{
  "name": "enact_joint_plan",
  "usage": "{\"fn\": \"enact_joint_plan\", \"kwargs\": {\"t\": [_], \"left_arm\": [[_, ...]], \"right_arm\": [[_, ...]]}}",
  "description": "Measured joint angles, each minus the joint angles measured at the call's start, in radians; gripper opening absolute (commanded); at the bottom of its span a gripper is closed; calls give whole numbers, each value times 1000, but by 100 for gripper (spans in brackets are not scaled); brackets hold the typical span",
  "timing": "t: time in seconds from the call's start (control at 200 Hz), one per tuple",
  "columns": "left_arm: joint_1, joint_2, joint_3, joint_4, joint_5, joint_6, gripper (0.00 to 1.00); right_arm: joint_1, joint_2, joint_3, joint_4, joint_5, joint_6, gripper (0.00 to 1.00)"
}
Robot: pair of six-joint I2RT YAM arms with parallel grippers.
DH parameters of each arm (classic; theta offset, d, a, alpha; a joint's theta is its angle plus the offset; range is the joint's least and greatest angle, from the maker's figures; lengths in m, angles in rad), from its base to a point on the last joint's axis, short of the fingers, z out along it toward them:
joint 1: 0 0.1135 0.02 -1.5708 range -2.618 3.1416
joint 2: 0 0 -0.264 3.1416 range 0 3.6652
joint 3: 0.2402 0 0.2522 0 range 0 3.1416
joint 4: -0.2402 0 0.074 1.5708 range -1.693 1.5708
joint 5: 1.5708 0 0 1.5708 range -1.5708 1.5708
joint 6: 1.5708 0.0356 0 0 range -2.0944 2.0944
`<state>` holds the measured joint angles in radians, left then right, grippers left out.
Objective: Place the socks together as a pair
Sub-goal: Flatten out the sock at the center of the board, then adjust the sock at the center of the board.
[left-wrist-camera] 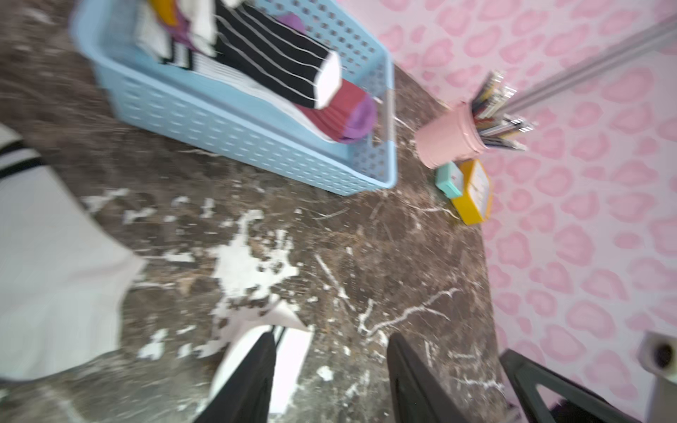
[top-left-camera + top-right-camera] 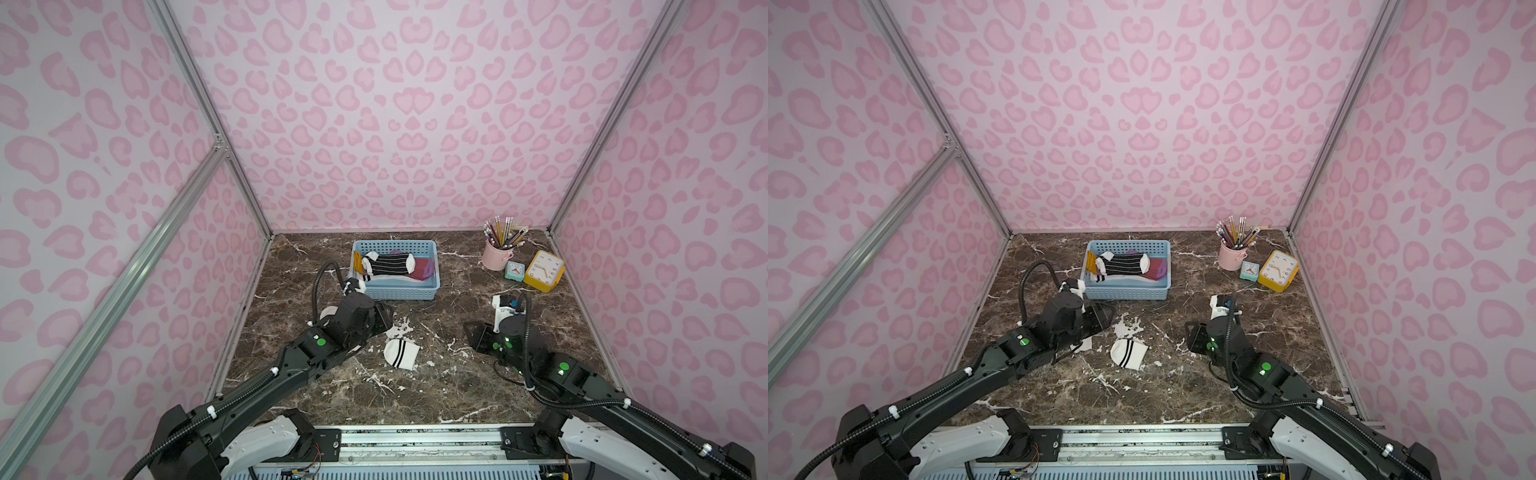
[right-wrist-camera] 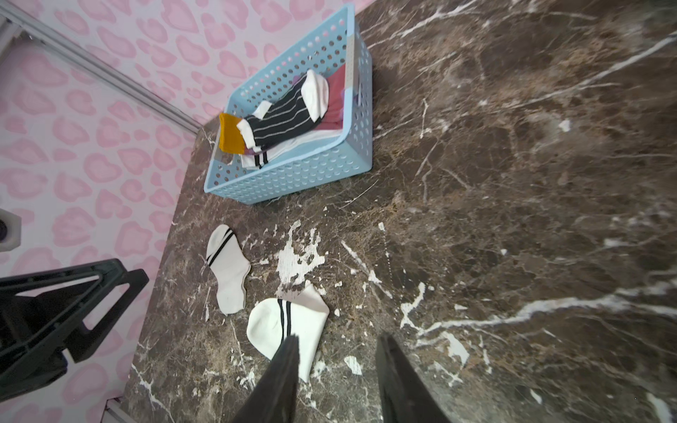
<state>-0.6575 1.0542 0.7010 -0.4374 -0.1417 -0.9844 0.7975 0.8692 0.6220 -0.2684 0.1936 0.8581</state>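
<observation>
2 matching socks lie out on the table (image 2: 415, 399), near but apart: a folded white sock (image 3: 285, 326) between the left gripper (image 1: 329, 370) and right gripper (image 3: 337, 377), and a flat white sock (image 3: 227, 269) beneath the left arm. Pairing looks unfinished. Both grippers stand parted and empty; beyond them, the basket (image 2: 395, 293) holds other socks, while the pencil cup (image 2: 494, 255) stands well clear.

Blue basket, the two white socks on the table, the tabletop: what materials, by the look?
Blue basket: likely moulded plastic, matte; uniform colour, regular holes in its walls.
Flat white sock and folded white sock: soft knit fabric; both lie limp, one creased over.
Tabletop: marble-look brown with white veins, but white flaked patches suggest printed film rather than stone; uncertain.
</observation>
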Motion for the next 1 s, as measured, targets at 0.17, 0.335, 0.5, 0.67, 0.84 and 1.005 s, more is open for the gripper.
{"fn": "enact_joint_plan", "kwargs": {"t": [0.17, 0.335, 0.5, 0.67, 0.84, 1.005], "left_arm": [[113, -170, -81, -85, -31, -35, 59], [176, -309, -123, -134, -62, -68, 61], [210, -353, -98, -211, -101, -69, 61], [216, -373, -83, -266, -145, -45, 61], [220, -377, -100, -293, -148, -43, 61], [222, -386, -109, -300, -148, -43, 62]], "right_arm": [[175, 317, 163, 76, 33, 25, 40], [246, 626, 358, 127, 18, 70, 42], [274, 838, 490, 156, -29, 142, 41], [300, 945, 549, 145, -27, 235, 41], [302, 990, 572, 102, 4, 309, 40], [307, 998, 587, 55, 67, 360, 39]]}}
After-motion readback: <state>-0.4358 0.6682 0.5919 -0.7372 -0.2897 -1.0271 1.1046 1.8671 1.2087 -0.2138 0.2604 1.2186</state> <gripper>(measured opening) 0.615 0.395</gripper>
